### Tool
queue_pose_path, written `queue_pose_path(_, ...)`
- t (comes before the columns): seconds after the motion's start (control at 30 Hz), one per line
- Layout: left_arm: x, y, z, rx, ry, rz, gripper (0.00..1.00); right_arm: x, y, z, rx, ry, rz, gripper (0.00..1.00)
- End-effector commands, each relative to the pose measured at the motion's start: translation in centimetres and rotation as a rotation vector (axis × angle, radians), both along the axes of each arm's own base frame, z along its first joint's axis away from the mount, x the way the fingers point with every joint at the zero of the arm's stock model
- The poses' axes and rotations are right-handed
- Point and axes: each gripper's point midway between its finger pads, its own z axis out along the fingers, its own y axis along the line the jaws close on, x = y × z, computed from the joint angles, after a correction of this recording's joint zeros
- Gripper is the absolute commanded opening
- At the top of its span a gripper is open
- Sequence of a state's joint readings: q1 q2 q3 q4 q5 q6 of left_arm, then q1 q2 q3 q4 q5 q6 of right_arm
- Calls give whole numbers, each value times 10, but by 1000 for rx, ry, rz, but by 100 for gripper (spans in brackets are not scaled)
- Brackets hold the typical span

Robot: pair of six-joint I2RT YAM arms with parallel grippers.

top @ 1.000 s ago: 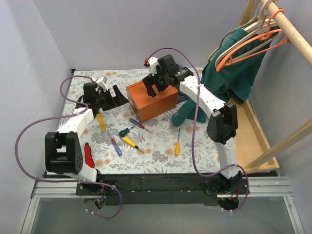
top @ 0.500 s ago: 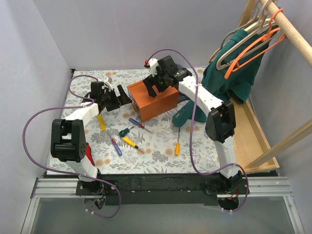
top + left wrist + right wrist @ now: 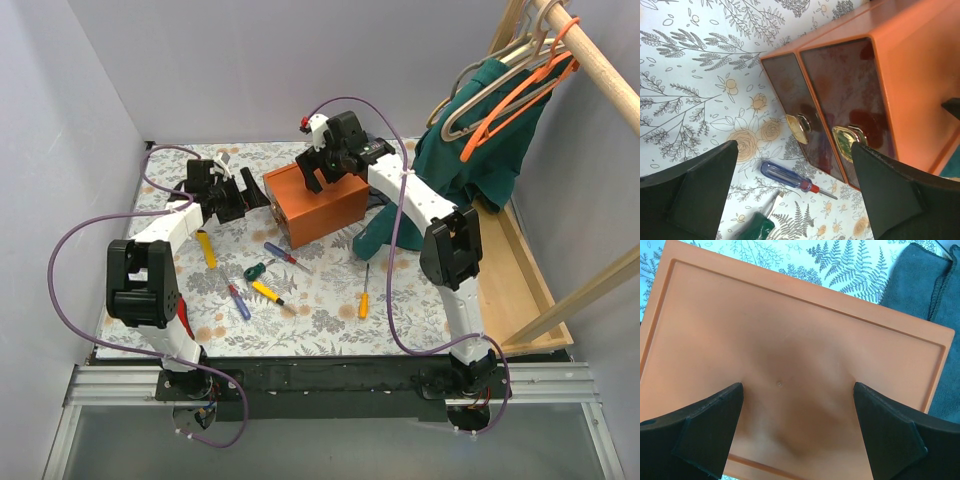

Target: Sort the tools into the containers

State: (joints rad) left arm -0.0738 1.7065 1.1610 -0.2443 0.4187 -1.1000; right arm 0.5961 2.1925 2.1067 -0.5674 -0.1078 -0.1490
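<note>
Blue-handled screwdriver (image 3: pixel 786 177) lies on the floral desk (image 3: pixel 690 75) just ahead of the left hand (image 3: pixel 794 150), whose fingers (image 3: pixel 695 200) stand wide apart, empty, facing the 2 drawer fronts (image 3: pixel 845 100) of the orange box (image 3: pixel 910 70); the right hand (image 3: pixel 799 387) hovers spread open directly above that box's lid (image 3: pixel 790 335)

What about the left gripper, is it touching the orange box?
Cannot tell. In the left wrist view one finger of the open left gripper overlaps the orange box; the top view shows no clear gap.

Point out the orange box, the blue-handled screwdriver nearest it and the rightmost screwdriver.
orange box (image 3: pixel 330 218), top external view, on its near side wall.
blue-handled screwdriver (image 3: pixel 784 176), left wrist view, on its handle.
rightmost screwdriver (image 3: pixel 363 304), top external view, on its orange handle.
</note>
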Motion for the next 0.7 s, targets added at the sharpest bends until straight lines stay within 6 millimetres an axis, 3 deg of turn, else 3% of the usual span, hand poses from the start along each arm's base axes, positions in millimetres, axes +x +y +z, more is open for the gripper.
queue_pose_path(0.0, -2, -12, 41, -48, -75, -31, 97, 3, -10, -26, -56, 49, -25, 99)
queue_pose_path(0.27, 15, -15, 29, -72, -56, -7, 97, -1, -10, -32, -58, 69, -21, 99)
queue_pose_path(0.53, 16, -23, 40, -114, -73, -41, 96, -1, -9, -38, -61, 80, -20, 99)
queue_pose_path(0.67, 14, -17, 23, -80, -28, -3, 96, -1, -9, -44, -68, 90, -20, 99)
